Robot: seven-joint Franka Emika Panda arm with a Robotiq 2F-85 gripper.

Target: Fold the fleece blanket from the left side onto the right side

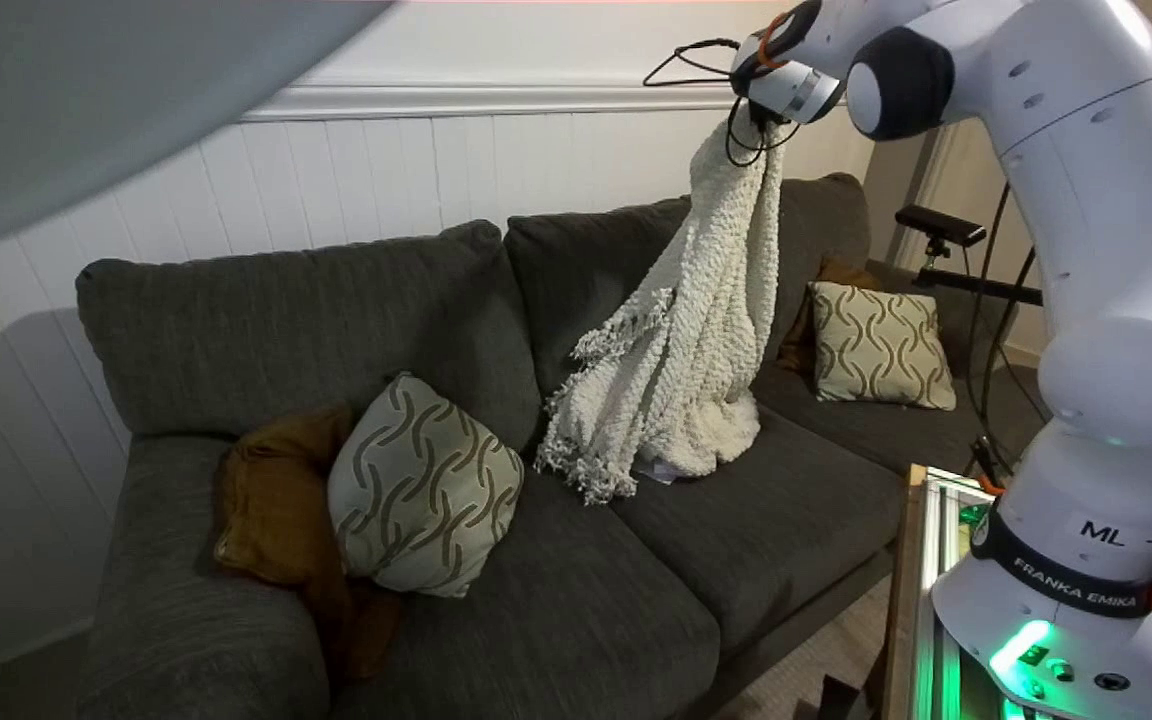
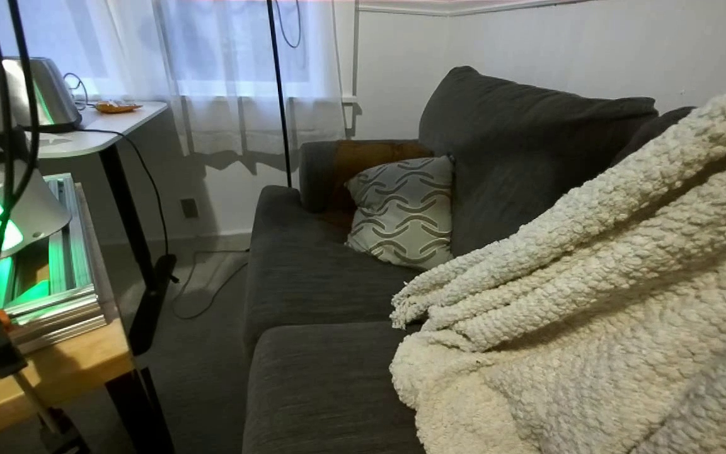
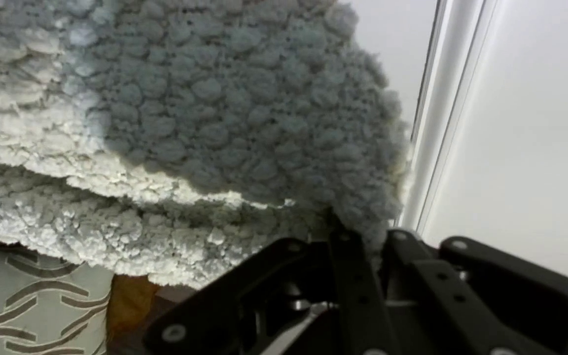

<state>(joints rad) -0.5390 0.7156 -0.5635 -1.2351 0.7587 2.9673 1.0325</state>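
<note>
Room: white panelled wall (image 1: 356, 180) along the back, sheer curtains (image 2: 243, 69) glowing blue-white in an exterior view.
Dark grey sofa (image 1: 556, 610): stretching right across the scene in front of that wall, plump backrest and deep seats.
Fleece blanket (image 1: 706, 340): and there it hangs, the big cream one, a tall gathered drape in front of the backrest, top end high above the sofa, lower end bunched on the seat!
Fringe (image 1: 601, 485): shaggy tassels down one edge, the lowest resting on the seat.
Robotiq gripper (image 3: 372, 239): it has its catch, fingers clamped on the blanket's top end, knobbly cloth pinched between them and filling much of the wrist view.
Franka arm (image 1: 1116, 250): a high white arch over toward the sofa, green light (image 1: 1021, 645) blazing on its base.
Wavy-patterned pillows (image 1: 426, 490): a pair here, one tilted against orange-brown plush fabric (image 1: 281, 510) near the blanket, its partner (image 1: 881, 345) propped beyond the drape against more brown fabric (image 1: 799, 350).
Wooden bench (image 2: 86, 353): metal rails (image 2: 79, 309) on top, and the arm's base planted on them.
White desk (image 2: 133, 120): over by the curtains, a silvery appliance (image 2: 45, 94) on it, too little shown to name.
</note>
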